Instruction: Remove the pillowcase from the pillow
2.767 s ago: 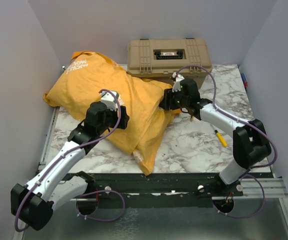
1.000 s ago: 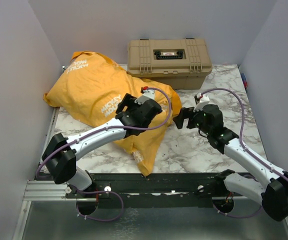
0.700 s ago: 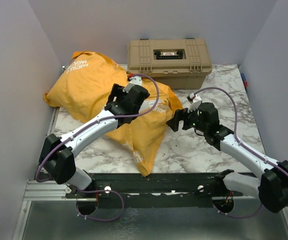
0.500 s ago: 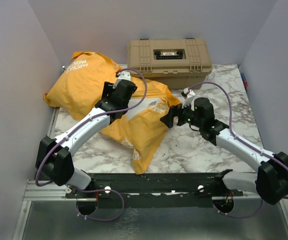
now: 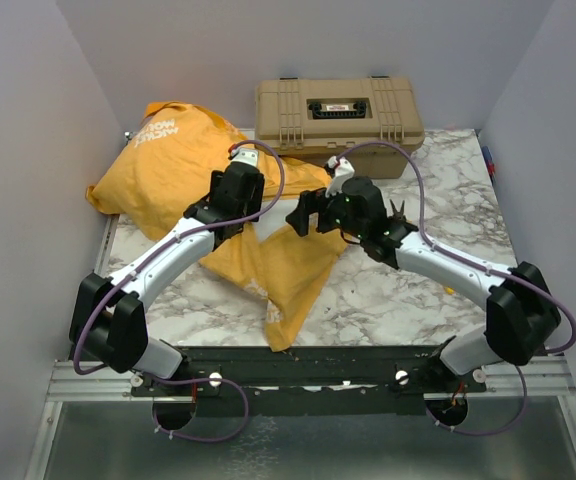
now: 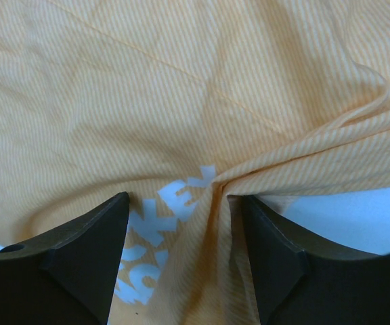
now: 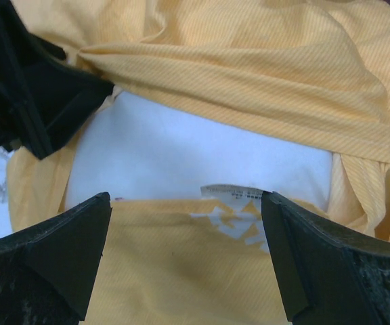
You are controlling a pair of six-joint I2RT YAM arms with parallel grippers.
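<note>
The orange-yellow pillowcase (image 5: 168, 165) lies across the left back of the marble table, its open end hanging toward the front. My left gripper (image 5: 230, 220) is shut on a bunched fold of the pillowcase (image 6: 181, 101) beside the white lettering and holds the upper layer up. In the right wrist view the lifted pillowcase (image 7: 249, 61) gapes, and the white pillow (image 7: 181, 152) shows inside with a small white label (image 7: 239, 193). My right gripper (image 5: 303, 214) is open and faces this opening, with its fingertips (image 7: 80, 237) over the lower layer. The left gripper (image 7: 32, 88) also shows there at top left.
A tan toolbox (image 5: 338, 112) stands at the back, just behind both grippers. The marble table (image 5: 448, 200) extends to the right of the right arm. Grey walls close in the left, right and back.
My left gripper has pulled back and to the left with the pillowcase's upper layer, opening the mouth. My right gripper has moved left and back toward the opening.
</note>
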